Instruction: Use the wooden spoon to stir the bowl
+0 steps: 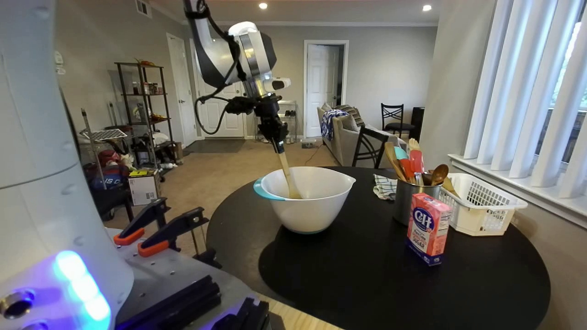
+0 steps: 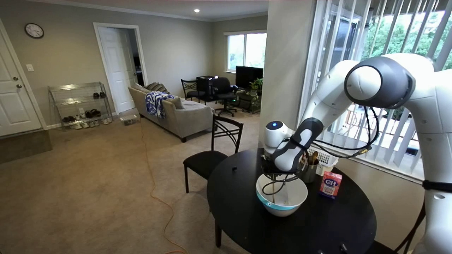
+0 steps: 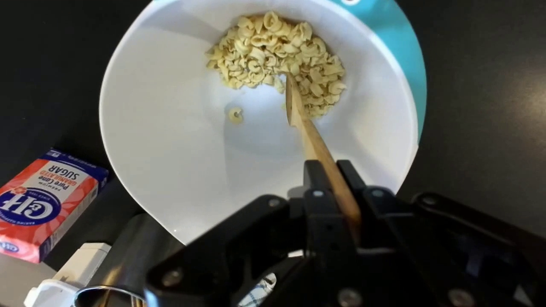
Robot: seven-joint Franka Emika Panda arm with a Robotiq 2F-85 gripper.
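Observation:
The large white bowl (image 1: pixel 312 215) with a teal grip stands on the round black table, and it also shows in an exterior view (image 2: pixel 280 212) and the wrist view (image 3: pixel 170 128). Dry curled pasta (image 3: pixel 277 51) lies heaped at one side of its bottom, with one piece apart. My gripper (image 3: pixel 330 167) is shut on the handle of the wooden spoon (image 3: pixel 313 136) above the bowl. The spoon (image 1: pixel 285 170) slants down into the bowl. Its tip meets the pasta's edge. In an exterior view cables and the wrist largely hide the gripper; a thin part of the spoon (image 2: pixel 273 190) shows.
A pink sugar box (image 1: pixel 429 229) stands beside a metal utensil holder (image 1: pixel 406 206) with several utensils. A white slatted basket (image 1: pixel 481 217) is behind them by the window. A checked cloth (image 1: pixel 385 187) lies near the table's far edge. A black chair (image 2: pixel 208 162) stands by the table.

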